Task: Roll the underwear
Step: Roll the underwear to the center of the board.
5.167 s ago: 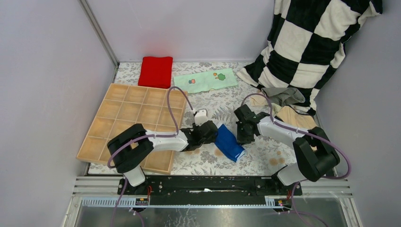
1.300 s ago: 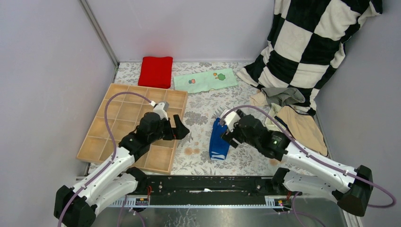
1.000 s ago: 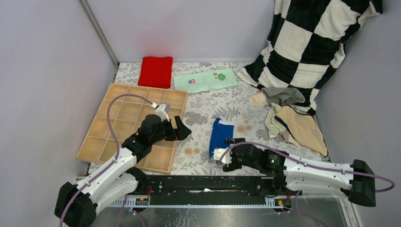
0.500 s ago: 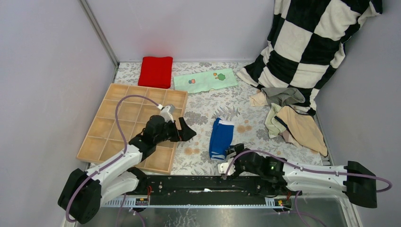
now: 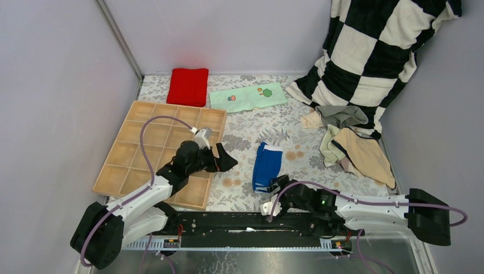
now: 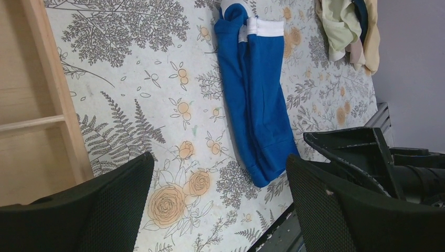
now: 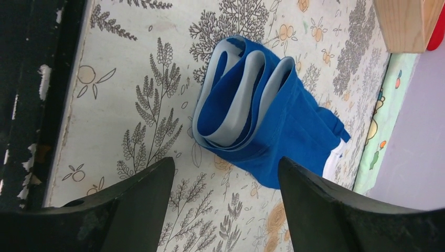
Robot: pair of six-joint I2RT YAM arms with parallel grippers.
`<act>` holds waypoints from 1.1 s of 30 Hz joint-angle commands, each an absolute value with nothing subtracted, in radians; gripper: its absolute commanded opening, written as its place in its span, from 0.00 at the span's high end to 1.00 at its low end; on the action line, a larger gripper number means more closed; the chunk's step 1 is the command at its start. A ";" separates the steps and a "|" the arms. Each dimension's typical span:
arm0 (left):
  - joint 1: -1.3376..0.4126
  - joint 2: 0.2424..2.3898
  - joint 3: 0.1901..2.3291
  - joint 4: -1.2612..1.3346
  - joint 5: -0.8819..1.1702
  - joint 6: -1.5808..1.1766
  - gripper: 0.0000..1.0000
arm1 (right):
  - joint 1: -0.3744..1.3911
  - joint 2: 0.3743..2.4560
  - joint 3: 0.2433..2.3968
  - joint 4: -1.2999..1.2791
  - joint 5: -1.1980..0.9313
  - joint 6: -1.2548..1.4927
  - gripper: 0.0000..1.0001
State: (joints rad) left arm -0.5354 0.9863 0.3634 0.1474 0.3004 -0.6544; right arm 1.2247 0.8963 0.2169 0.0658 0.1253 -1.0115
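Brief [image 5: 267, 165] lies folded in a narrow strip, probably ready for rolling. Right gripper [image 7: 224, 163] faces its near end, fingers apart, holding nothing. Left gripper [image 5: 225, 157] hovers nearby, fingers wide apart.

The right gripper [image 5: 277, 185] released the blue underwear [image 5: 267, 164], retreating to its near end.

blue underwear [image 5: 267, 166] | folded lengthwise, flat, centre | other underwear [image 5: 349, 137] | heaped far right
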 commanded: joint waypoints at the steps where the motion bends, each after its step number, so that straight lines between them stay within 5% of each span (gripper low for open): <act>1: -0.530 1.004 0.335 0.229 0.310 -0.661 0.01 | 1.233 0.944 0.214 0.116 0.085 -1.095 0.21; 23: -0.531 1.022 0.318 0.267 0.339 -0.683 0.01 | 1.233 1.094 0.242 0.195 0.115 -1.089 0.39; 33: -0.531 1.026 0.309 0.283 0.352 -0.691 0.01 | 1.233 1.146 0.242 0.233 0.153 -1.096 0.56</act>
State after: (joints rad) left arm -0.5354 1.0199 0.3267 0.2268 0.3344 -0.6838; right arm 1.2263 1.1179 0.2329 0.2546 0.1223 -1.0695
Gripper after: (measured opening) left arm 0.987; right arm 0.461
